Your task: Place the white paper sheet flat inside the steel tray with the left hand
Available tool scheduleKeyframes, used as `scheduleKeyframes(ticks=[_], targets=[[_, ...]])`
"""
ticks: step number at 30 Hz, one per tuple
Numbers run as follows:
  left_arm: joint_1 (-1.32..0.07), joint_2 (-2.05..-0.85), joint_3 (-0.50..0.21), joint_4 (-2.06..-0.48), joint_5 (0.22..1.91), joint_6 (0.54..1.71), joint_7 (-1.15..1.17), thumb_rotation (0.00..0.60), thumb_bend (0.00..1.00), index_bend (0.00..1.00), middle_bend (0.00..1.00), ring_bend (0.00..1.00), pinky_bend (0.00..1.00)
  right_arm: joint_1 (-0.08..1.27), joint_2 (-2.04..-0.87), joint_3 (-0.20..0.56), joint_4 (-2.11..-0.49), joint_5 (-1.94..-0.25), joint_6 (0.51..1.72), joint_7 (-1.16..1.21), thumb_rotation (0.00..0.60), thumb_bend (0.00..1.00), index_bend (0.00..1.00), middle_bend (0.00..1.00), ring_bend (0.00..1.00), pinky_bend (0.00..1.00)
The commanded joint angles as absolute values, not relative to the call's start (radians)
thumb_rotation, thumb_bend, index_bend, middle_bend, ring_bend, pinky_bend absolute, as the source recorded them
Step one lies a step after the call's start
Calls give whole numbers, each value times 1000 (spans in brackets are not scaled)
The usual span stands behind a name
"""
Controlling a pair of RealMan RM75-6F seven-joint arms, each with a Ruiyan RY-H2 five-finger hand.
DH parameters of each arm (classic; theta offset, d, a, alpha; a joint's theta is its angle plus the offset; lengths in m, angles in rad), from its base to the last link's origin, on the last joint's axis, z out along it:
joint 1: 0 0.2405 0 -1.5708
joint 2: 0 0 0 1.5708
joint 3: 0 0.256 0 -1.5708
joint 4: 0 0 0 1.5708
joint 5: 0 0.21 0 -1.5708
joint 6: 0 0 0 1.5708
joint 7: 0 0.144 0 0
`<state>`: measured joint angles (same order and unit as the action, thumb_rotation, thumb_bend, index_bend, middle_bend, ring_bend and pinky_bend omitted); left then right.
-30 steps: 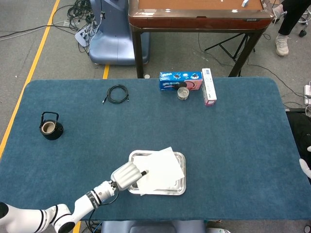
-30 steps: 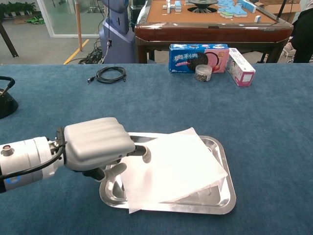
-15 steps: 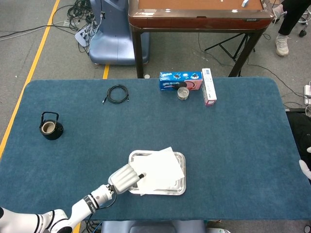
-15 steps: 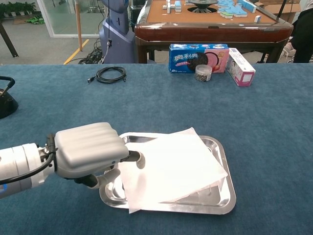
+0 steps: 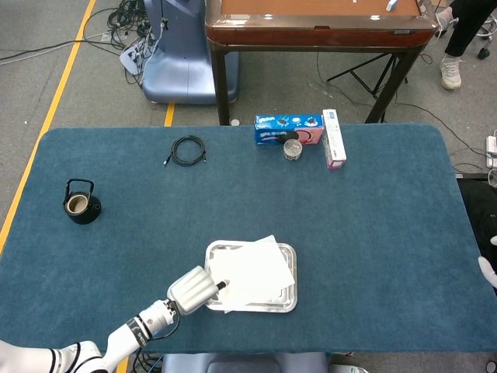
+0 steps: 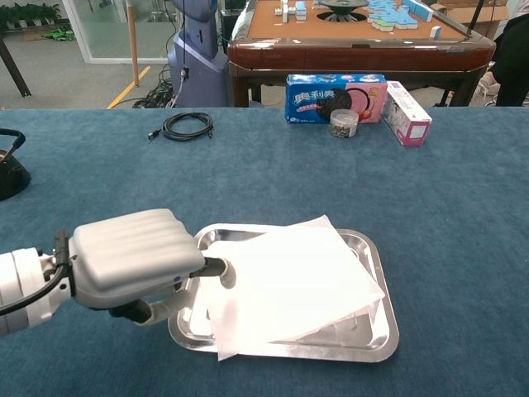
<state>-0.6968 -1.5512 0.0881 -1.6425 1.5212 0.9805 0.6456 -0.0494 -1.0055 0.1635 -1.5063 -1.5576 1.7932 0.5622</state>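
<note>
Change: left hand (image 6: 132,258) has drawn back toward the lower left of both views since a second ago; paper and tray lie as they did.
Left hand: fingers curled, back of the hand to the chest camera; one pale fingertip (image 6: 216,267) reaches the paper's left edge. Whether it pinches the sheet or only touches it cannot be told.
Right hand: fingertips just show at the head view's right edge.
Surface: blue cloth table (image 5: 373,233), filling most of the head view.
Room: grey floor with a yellow line at upper left, a brown table (image 5: 318,23) beyond, and a tangle of cables on the floor.
Paper: white paper sheet (image 6: 289,281) lies on the steel tray (image 6: 376,327), turned askew, one corner pointing to the upper right, long axis running from lower left to upper right; its lower-left corner and right corner overhang the rim, so it is not flat inside.
Tray: lower centre of the table, long side left to right.
Other things: black kettle (image 5: 81,203) at left, coiled cable (image 5: 188,150), snack boxes (image 5: 288,130) and a small jar (image 5: 293,149) at the far edge.
Hidden: palm and thumb lie under the hand; left arm cut off by the frame.
</note>
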Motion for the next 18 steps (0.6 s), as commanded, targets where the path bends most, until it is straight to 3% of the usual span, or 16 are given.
scheduleKeyframes(ticks=[1, 18], targets=[[-692, -1548, 96, -1650, 1534, 983, 644, 600, 576, 292, 1000, 1000, 1000, -49, -1006, 163, -1507, -1557, 1792, 559, 600, 259, 479, 501, 361, 322], [-680, -1565, 97, -1635, 1557, 971, 613, 600, 576, 311, 1000, 1000, 1000, -55, -999, 166, -1504, -1548, 1795, 589, 600, 259, 479, 501, 361, 322]])
